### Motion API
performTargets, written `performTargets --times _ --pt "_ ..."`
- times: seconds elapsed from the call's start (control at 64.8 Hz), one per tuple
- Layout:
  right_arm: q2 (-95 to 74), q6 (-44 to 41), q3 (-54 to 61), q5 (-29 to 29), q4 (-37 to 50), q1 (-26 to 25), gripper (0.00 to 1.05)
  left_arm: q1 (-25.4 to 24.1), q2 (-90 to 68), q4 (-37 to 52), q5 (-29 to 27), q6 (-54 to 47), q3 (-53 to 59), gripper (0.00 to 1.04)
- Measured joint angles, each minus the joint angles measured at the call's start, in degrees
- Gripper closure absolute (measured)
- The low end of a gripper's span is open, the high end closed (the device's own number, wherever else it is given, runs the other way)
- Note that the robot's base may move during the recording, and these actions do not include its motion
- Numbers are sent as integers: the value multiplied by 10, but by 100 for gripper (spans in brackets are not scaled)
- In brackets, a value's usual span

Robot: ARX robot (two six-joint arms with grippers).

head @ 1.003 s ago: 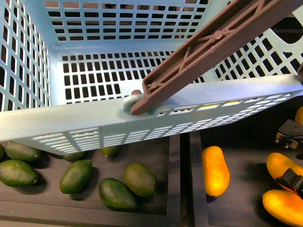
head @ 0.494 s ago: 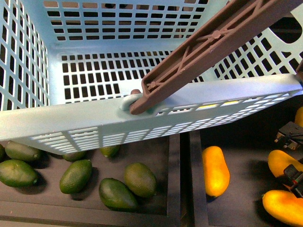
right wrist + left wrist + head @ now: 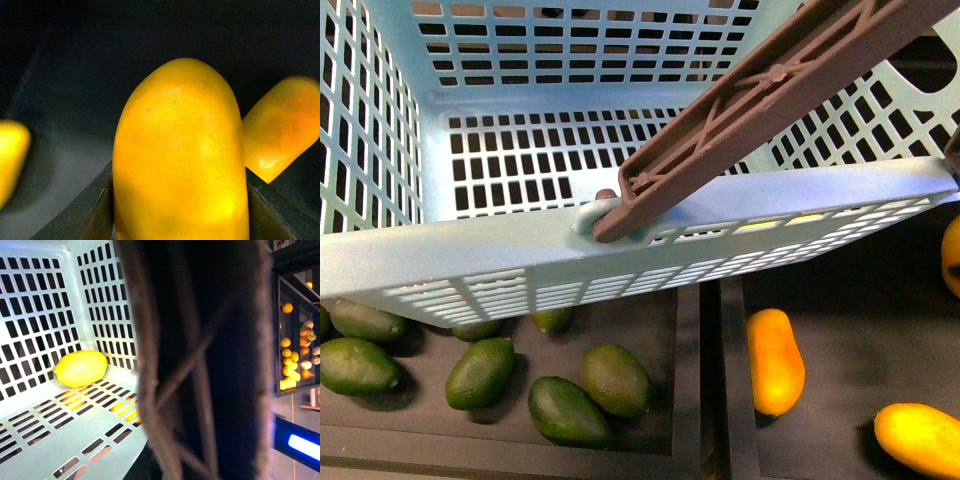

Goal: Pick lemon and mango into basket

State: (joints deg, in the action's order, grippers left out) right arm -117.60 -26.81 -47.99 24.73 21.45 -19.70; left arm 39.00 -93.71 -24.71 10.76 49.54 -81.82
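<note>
The pale teal basket [image 3: 620,255] fills the upper front view, its brown handle [image 3: 760,100] crossing it diagonally. In the left wrist view the same handle [image 3: 200,365] is a blurred bar right against the camera. My left gripper is shut on it, and its fingers do not show. The lemon [image 3: 81,368] lies on the basket's slotted floor by a wall. In the right wrist view my right gripper [image 3: 180,200] is shut on the mango [image 3: 180,150], one dark finger [image 3: 85,210] on each side. This gripper and its mango are outside the front view.
Three more mangoes lie in the black right tray [image 3: 850,330]: one in the middle [image 3: 775,360], one at the front right [image 3: 918,438], one at the right edge [image 3: 951,255]. Several dark green fruits [image 3: 480,372] lie in the left tray. A fruit shelf [image 3: 295,360] stands beyond the basket.
My right gripper, seen earlier at the front view's right edge on a mango, has left that view together with the mango. The basket and its handle have stayed put.
</note>
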Motion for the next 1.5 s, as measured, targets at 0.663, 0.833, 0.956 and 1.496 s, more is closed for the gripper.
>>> performTargets --times 0.663,0.833,0.956,1.496 --pt "362 356 49 26 86 141 47 0 0 0 0 0 0 100" --pt "354 370 23 -27 80 234 47 0 0 0 0 0 0 100" --pt "337 372 4 -49 75 270 47 0 0 0 0 0 0 100" --pt "280 371 -23 -121 55 337 23 -1 -1 0 -5 0 0 100"
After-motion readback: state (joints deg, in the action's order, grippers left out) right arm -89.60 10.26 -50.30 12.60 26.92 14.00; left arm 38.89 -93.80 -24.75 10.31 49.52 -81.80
